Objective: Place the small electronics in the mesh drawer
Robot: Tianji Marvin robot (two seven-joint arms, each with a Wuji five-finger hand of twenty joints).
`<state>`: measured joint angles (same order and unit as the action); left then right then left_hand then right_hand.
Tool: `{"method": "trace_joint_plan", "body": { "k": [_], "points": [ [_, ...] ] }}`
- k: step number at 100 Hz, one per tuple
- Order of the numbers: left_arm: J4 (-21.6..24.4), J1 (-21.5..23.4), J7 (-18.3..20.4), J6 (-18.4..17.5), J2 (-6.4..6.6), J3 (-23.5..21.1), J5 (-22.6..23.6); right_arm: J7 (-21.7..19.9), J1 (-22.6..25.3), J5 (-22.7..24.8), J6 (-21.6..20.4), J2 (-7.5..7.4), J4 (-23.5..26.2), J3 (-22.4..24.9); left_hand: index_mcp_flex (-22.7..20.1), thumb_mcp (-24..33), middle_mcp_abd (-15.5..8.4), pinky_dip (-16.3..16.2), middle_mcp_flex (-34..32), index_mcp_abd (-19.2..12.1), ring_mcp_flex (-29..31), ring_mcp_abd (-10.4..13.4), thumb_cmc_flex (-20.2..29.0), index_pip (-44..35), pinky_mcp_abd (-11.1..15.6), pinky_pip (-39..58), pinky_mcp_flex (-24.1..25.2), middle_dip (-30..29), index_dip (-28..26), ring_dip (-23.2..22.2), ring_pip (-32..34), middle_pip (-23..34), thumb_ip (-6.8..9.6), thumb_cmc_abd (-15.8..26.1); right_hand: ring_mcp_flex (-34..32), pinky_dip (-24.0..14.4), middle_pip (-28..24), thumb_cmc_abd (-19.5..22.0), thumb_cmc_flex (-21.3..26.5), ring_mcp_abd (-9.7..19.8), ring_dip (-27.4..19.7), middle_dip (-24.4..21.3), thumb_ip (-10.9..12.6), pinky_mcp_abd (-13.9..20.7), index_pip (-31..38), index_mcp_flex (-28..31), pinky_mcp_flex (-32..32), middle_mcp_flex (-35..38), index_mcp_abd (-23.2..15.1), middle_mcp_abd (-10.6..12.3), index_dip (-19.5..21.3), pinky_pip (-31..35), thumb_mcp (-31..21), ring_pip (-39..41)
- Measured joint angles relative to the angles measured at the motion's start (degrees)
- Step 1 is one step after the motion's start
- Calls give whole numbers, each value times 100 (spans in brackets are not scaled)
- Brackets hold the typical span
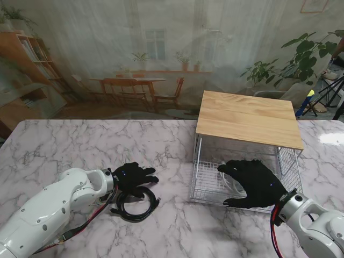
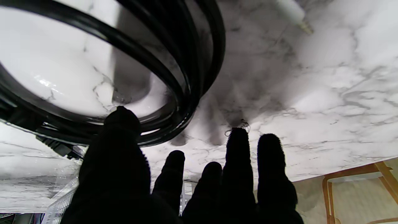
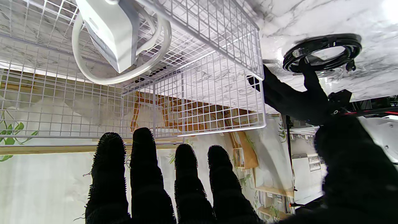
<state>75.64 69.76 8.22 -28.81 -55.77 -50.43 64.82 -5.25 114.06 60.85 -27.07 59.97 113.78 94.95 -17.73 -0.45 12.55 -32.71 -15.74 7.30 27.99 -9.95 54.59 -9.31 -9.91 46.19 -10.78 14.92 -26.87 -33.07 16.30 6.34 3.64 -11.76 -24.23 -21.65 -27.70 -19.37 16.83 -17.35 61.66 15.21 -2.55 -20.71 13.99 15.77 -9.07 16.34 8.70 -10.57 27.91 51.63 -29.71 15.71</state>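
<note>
L hand (image 1: 133, 176) sits over the coiled black cable (image 1: 134, 207), on the tabletop (image 1: 64, 145) well left of the mesh drawer (image 1: 207, 185). Thumb reaches the coil rim, other fingers (image 2: 238, 146) splayed past it, nothing gripped yet. Imo hook thumb plus 2 fingers through the loop, pinch all turns so plug end doesn't trail. R hand (image 1: 252, 183) hovers released over the drawer, above the white charger w/ cable (image 3: 115, 34) already inside. Wood top (image 1: 247, 115) overhangs the drawer's far part, so entry is only from the near side; R hand blocks that gap, needs to clear. Lift cable over the wire rim, not into it.
</note>
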Motion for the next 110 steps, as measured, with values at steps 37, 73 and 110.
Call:
{"method": "trace_joint_plan", "body": {
  "k": [37,73,110],
  "points": [
    [-123,-198,-217,85,14,345,146,-14,8,-55,1,2,3,-7,443,-8,-144,-71,-15,-428,-60,51,369,-1933,105,223,-71,584,-2251,-164,141,621,-129,-52,1,0,2,58,0,0,-26,-8,0,0,0,0,2,0,-10,-1,-14,0,56,0],
    [-291,-633,-504,192,65,968,179,-23,10,-208,-12,8,-7,-6,-207,435,-282,-69,-1212,-471,761,-15,379,-5221,188,757,-756,1541,-4635,-519,672,1286,-350,-185,1,0,4,58,0,0,-70,-9,0,0,0,-1,40,0,-63,-4,-63,-1,69,0],
    [-559,-770,-1028,189,-31,1150,52,12,59,-291,-24,23,-5,15,-848,1682,-63,76,-3222,-205,2516,238,1095,-6014,272,1452,-2025,3614,-4924,-1170,1181,365,-129,-981,1,0,22,123,0,0,-74,-22,0,0,0,-3,53,0,-136,-5,-65,-12,126,0]
  ]
}}
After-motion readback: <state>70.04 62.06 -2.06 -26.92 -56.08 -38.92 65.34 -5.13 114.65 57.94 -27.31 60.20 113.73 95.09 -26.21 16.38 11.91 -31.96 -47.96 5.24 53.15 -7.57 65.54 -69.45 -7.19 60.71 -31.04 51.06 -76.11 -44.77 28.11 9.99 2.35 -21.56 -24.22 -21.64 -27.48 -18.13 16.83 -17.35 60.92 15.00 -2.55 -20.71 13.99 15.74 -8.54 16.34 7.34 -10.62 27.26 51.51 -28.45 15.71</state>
